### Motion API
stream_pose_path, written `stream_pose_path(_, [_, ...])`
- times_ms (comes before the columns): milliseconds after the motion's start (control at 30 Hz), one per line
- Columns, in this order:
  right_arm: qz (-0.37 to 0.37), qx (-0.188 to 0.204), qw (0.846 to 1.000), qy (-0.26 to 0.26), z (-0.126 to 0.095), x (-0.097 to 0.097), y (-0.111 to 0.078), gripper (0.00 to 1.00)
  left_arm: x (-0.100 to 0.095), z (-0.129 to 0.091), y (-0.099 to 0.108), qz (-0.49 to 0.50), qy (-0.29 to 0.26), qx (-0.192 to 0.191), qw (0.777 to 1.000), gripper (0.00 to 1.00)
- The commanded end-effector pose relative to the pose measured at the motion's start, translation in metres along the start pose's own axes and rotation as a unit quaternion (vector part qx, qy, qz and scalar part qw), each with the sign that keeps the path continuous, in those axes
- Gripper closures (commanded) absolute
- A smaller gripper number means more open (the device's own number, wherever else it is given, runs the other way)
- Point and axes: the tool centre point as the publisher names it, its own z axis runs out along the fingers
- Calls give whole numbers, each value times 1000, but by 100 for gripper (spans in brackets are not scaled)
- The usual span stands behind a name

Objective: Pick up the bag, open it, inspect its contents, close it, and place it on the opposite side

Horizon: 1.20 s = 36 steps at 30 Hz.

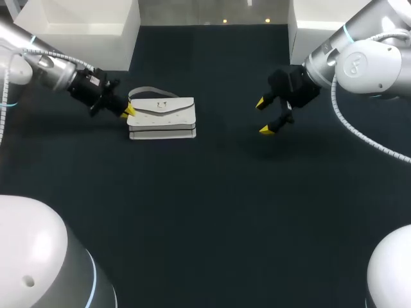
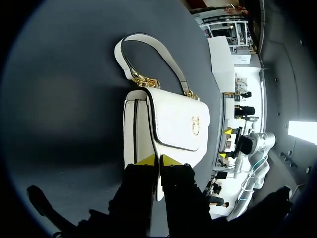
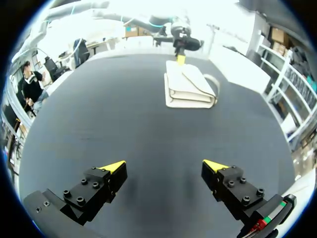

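Our right gripper (image 3: 164,165) hangs spread over the dark table (image 3: 99,114), well apart from the white bag (image 3: 188,89) lying flat ahead. At its far end, our left gripper (image 2: 158,159) pinches the edge of the flap (image 2: 178,124) between its 2 fingers.

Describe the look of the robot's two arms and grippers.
The left arm and right arm are rounded white-and-silver segments with thin light-blue rings; a grey cable loops beside the right one. The left gripper and right gripper are black, bolted blocks with two yellow wedge-shaped tips.
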Motion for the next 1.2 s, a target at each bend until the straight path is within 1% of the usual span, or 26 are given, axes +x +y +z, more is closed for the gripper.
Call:
stream_pose_path(33, [0,0,1000,0,1,-1,0,0,6,14,-1,8,5,-7,1000,100])
stream_pose_path(167, [0,0,1000,0,1,-1,0,0,18,28,-1,17,8,-6,1000,100])
stream_pose_path(533, [0,0,1000,0,1,-1,0,0,50,66,-2,52,20,-50,997,100])
stream_pose_path(767, [0,0,1000,0,1,-1,0,0,63,79,6,59,20,-58,996,100])
stream_pose_path(867, [0,0,1000,0,1,-1,0,0,66,81,10,60,24,-53,997,100])
stream_pose_path(1100, [0,0,1000,0,1,-1,0,0,69,86,18,41,26,-3,999,100])
stream_pose_path(1200, [0,0,1000,0,1,-1,0,0,71,91,20,37,26,8,999,100])
